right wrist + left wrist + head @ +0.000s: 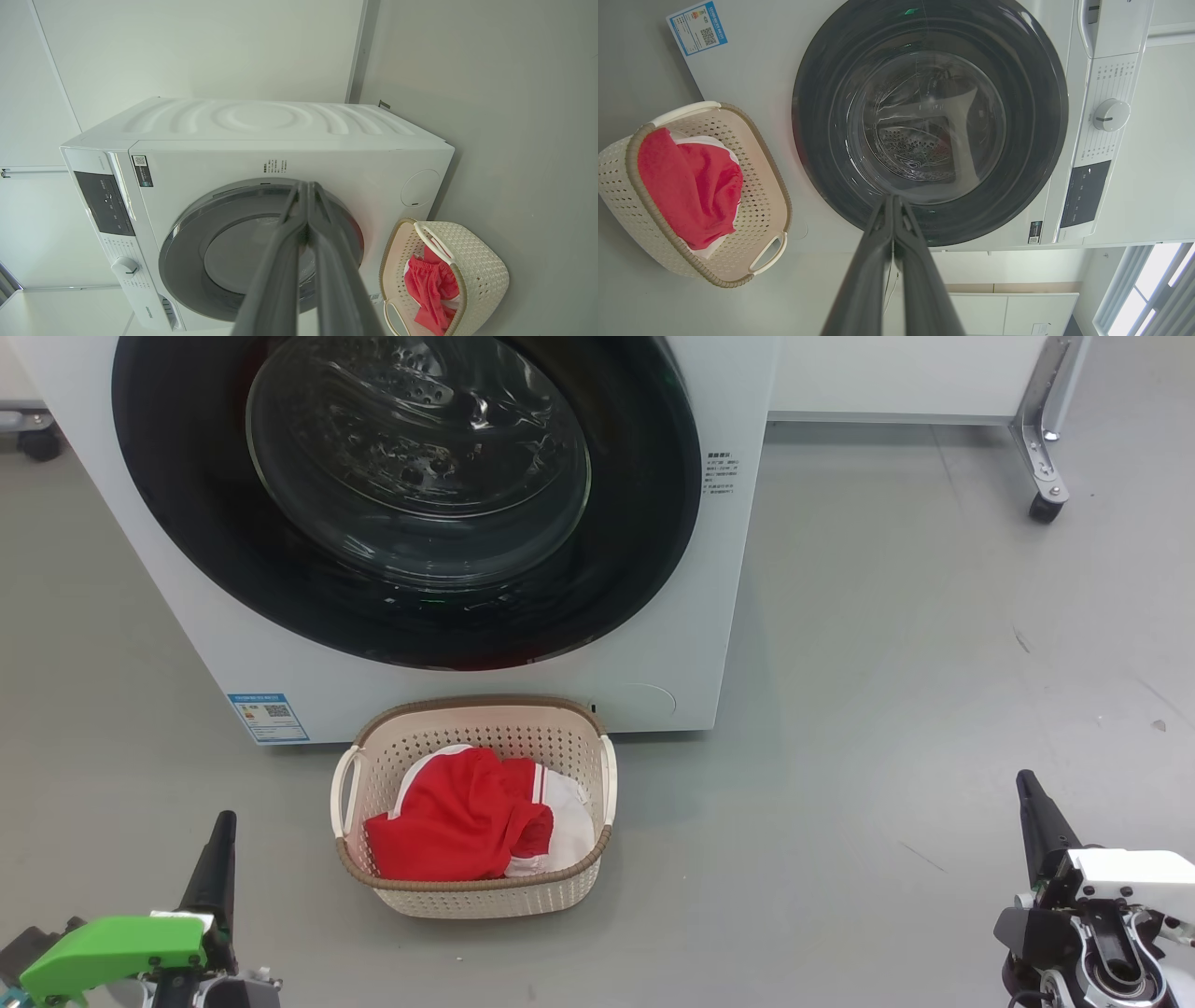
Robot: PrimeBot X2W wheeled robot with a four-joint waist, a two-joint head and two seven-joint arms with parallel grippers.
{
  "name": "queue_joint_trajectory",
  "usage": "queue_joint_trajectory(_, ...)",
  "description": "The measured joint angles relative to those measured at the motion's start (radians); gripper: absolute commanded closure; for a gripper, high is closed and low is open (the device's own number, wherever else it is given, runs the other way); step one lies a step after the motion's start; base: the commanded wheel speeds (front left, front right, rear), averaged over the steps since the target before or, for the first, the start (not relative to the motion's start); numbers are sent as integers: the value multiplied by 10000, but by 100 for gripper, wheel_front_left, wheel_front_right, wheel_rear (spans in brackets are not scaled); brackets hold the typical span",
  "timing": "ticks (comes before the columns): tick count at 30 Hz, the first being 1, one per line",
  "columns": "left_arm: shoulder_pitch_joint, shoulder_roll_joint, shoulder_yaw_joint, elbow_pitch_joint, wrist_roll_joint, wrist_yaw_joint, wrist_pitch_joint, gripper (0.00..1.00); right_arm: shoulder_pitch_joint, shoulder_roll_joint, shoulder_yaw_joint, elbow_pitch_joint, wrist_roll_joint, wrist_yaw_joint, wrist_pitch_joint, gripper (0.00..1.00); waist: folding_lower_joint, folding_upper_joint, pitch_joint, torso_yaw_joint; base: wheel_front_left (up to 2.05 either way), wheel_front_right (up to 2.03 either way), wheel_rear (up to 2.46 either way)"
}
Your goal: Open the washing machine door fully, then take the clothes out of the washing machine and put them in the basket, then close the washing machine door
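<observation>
Red clothes (467, 817) lie in the basket (373, 747) at lower centre; both tools, left (893, 200) and right (307, 186), are closed, empty

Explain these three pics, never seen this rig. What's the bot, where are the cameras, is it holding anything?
It is a wheeled robot with two arms. One picture is from its head, looking down; the other two are from wrist cameras looking along each gripper's dark fingers. The left gripper and right gripper are both shut and hold nothing. On the grey floor stands the washing machine, its door closed. In front of it sits the basket with the red and white clothes inside.
</observation>
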Motion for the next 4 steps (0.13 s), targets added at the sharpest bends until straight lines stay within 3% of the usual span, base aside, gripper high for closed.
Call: queue_joint_trajectory(4, 0, 0, 0, 0, 0, 0, 0, 100, 0, 0, -4, 0, 0, 0, 2, 100, 0, 0, 0, 0, 0, 0, 0)
